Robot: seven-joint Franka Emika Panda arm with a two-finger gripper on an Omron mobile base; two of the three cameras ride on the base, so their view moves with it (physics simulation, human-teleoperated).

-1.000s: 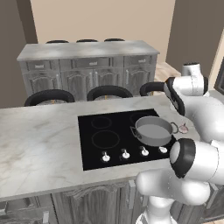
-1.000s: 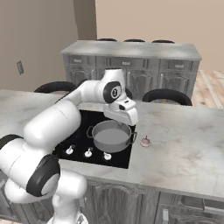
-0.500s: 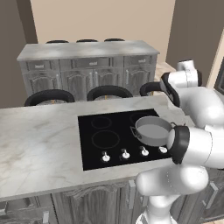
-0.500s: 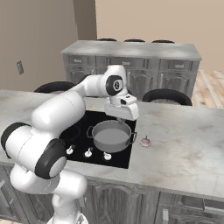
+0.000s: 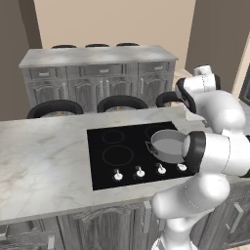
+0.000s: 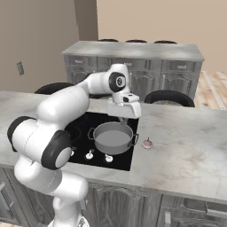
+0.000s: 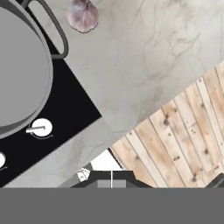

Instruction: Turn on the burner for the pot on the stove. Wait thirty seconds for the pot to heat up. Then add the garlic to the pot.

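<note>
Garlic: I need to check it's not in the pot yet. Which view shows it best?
The hand view: the garlic is large and unblocked on the counter beside the pot. The right base view shows it tiny; in the left base view I cannot make it out.

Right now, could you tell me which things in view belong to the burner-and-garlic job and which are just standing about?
For the job:
- pot, on the stove
- white knobs along the stove's front edge
- garlic, on the counter beside the pot
- gripper, shut, above the counter's front edge

Just standing about:
- black stools
- rear cabinets
</note>
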